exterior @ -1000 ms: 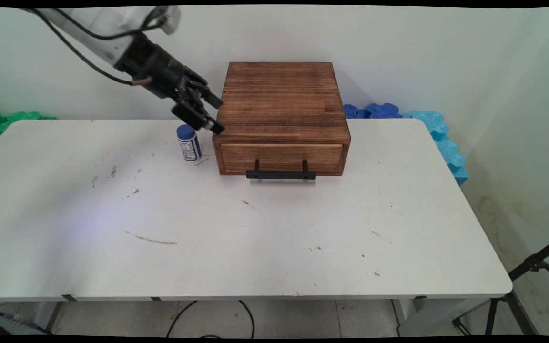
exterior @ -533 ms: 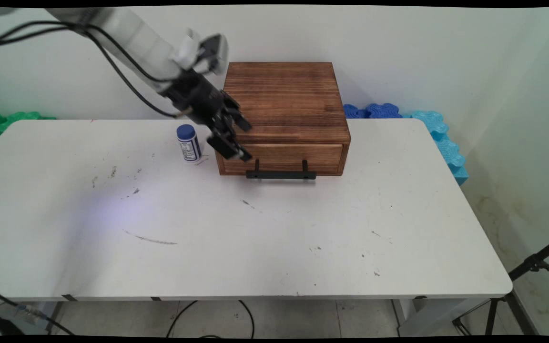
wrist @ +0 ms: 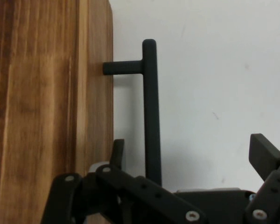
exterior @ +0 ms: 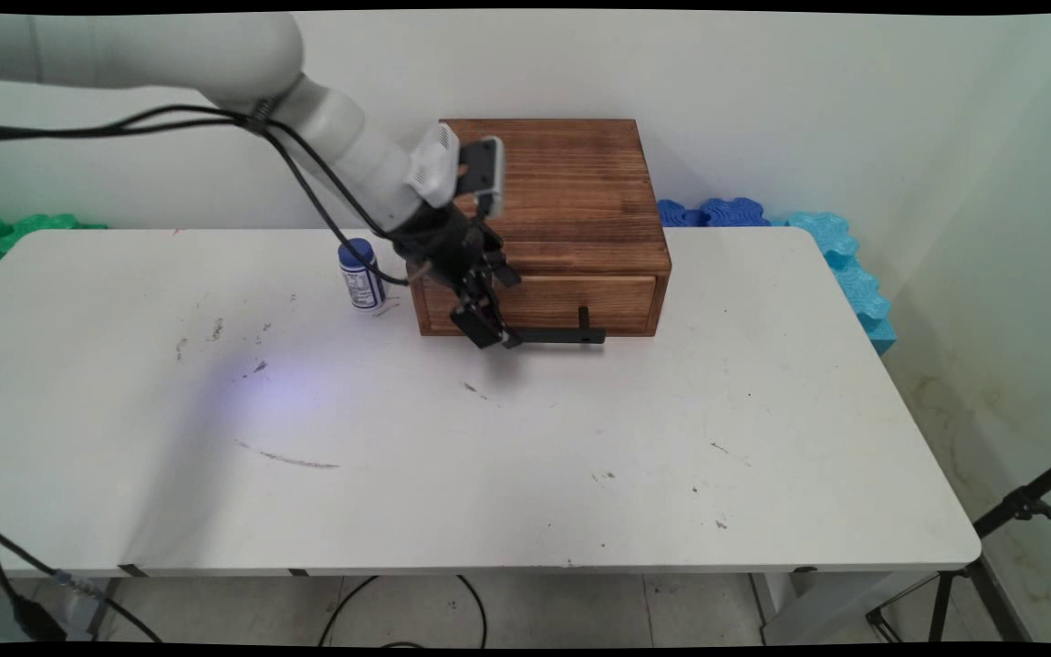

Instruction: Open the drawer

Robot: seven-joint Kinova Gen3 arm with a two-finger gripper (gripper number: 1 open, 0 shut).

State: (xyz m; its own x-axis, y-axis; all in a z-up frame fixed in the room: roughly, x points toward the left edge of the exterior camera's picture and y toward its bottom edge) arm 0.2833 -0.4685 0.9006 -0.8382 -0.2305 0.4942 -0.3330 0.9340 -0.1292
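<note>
A brown wooden box (exterior: 539,187) stands at the back of the white table (exterior: 489,456), its drawer front (exterior: 617,301) shut flush. My gripper (exterior: 492,334) is open at the left end of the drawer's black bar handle (exterior: 564,336). In the hand view the handle (wrist: 150,107) runs up between the two fingers of the gripper (wrist: 189,148). One fingertip (wrist: 117,148) sits in the gap between bar and wood (wrist: 42,107), the other fingertip (wrist: 262,154) stands well off over the table. Nothing is gripped. A small white bottle with a blue cap (exterior: 361,274) stands just left of the box.
Blue and turquoise foam blocks (exterior: 840,260) lie past the table's right rear corner, and green foam blocks (exterior: 15,230) past the left rear. A black stand (exterior: 1018,506) leans at the lower right. Cables hang from the arm over the bottle.
My gripper has travelled right and down, from above the bottle beside the box's left edge to the left end of the drawer handle. Bottle and box have not moved.
</note>
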